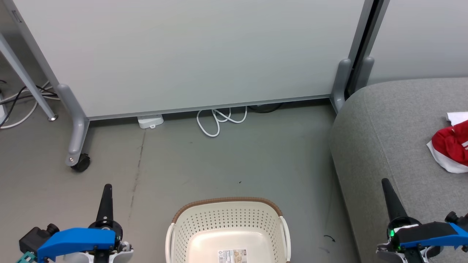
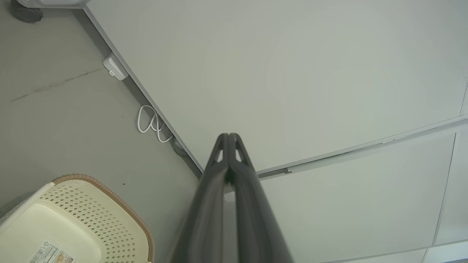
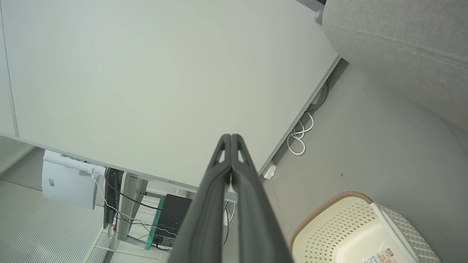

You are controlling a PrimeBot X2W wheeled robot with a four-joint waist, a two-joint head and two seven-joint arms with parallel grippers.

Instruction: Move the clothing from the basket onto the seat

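Observation:
The cream perforated basket (image 1: 228,230) with its brown rim stands on the floor at the bottom centre; the part of its inside that I see holds just a label on the bottom. It also appears as the basket (image 2: 76,223) and the basket (image 3: 351,233). Red clothing with white trim (image 1: 451,148) lies bunched on the grey seat (image 1: 384,146) at the right edge. My left gripper (image 1: 107,187) is shut and holds nothing, left of the basket. My right gripper (image 1: 385,182) is shut and holds nothing, over the seat's front. Both pairs of fingers press together in the wrist views, left gripper (image 2: 229,136) and right gripper (image 3: 231,136).
A pale partition panel (image 1: 190,54) on grey feet with a caster (image 1: 81,162) stands behind the basket. A coiled white cable (image 1: 219,120) and a white adapter (image 1: 150,121) lie at its base. More cables lie at the far left. Bare grey floor separates basket and partition.

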